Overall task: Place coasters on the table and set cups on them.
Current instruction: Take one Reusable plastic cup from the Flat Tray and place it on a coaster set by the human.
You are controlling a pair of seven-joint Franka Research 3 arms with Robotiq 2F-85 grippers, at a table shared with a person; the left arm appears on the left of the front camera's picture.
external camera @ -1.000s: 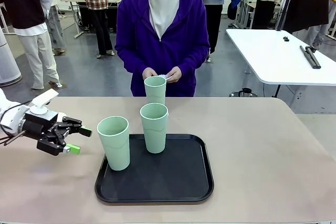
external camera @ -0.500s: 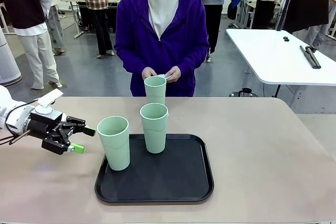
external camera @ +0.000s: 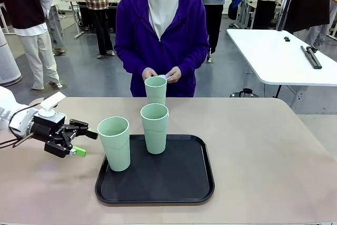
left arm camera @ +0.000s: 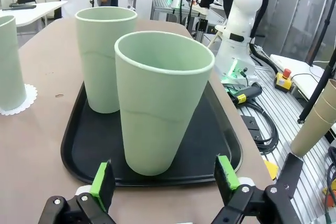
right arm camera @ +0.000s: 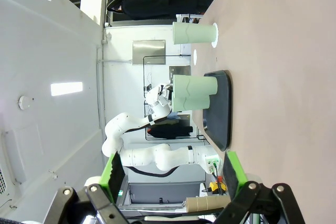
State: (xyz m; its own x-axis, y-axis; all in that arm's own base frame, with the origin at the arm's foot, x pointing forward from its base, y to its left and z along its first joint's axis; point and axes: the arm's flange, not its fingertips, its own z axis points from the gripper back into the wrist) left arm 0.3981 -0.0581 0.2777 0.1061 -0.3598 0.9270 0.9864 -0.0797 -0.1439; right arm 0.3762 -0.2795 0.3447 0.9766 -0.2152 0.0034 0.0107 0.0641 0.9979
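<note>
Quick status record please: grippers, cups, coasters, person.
Left gripper: open, just left of the near cup, not touching
Right gripper: open, holding nothing
Near cup: upright on the black tray
Middle cup: upright on the tray
Far cup: on a coaster on the table, off the tray
Person's hands: holding a small white item

Bright, even overhead light fills the room; a rectangular white ceiling panel (right arm camera: 66,88) glows. The tall pale mint-green plastic tumblers (external camera: 114,143) cast faint soft shadows on the black rectangular tray (external camera: 174,180). The front view is sharp; wrist views bow at their edges.
</note>
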